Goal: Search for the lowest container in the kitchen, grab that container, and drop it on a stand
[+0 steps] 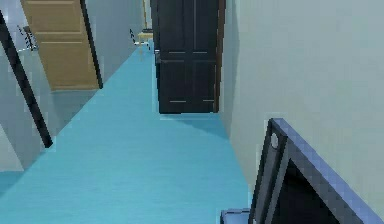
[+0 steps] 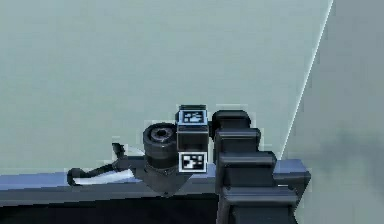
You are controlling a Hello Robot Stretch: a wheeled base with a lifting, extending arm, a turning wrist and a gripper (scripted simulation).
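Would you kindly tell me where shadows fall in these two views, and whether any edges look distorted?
Forward view: a darker shadow lies on the teal floor at the foot of the dark door; the black door frame at the left leans, which is only distortion. Arm side view: the pale wall is evenly lit, without glare, and greyer behind the arm at the right.

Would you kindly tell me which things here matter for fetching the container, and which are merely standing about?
For the job:
- gripper
- arm

Just standing about:
- dark door at the hallway's end
- wooden door at the forward view's left
- screen at the forward view's bottom right
- pale wall behind the gripper
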